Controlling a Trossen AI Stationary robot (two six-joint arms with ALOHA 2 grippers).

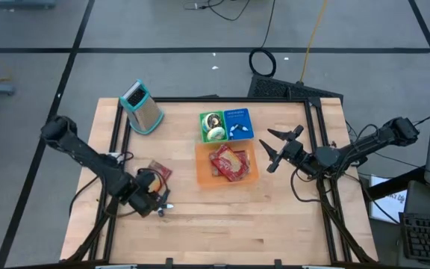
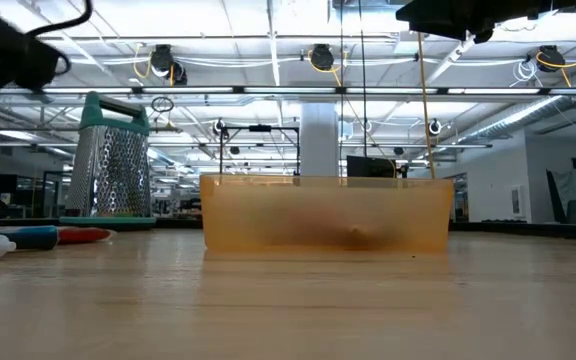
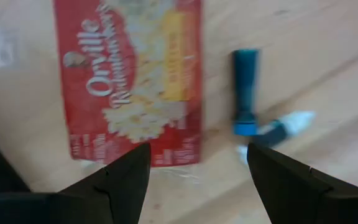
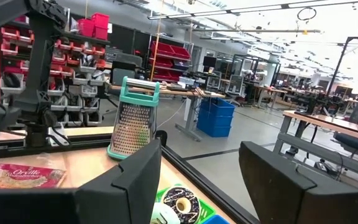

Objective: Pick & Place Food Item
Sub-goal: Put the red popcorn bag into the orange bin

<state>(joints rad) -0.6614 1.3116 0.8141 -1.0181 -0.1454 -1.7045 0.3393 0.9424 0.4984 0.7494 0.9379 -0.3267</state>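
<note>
Left wrist view, left claw (image 3: pixel 194 180) wide, empty above popcorn packet (image 3: pixel 132 81), right claw (image 1: pixel 273 146) spread, empty

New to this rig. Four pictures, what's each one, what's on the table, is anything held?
It is a two-armed robot at a wooden table. One picture looks straight down, one looks level across the tabletop, and one comes from each wrist.

On the table are an orange bin holding a red food packet, a green bin, a blue bin and a metal grater. A red popcorn packet and a blue-capped tube lie near the left arm.

The left tool hangs open above the popcorn packet. The right tool waits open, right of the bins. Neither holds anything.
</note>
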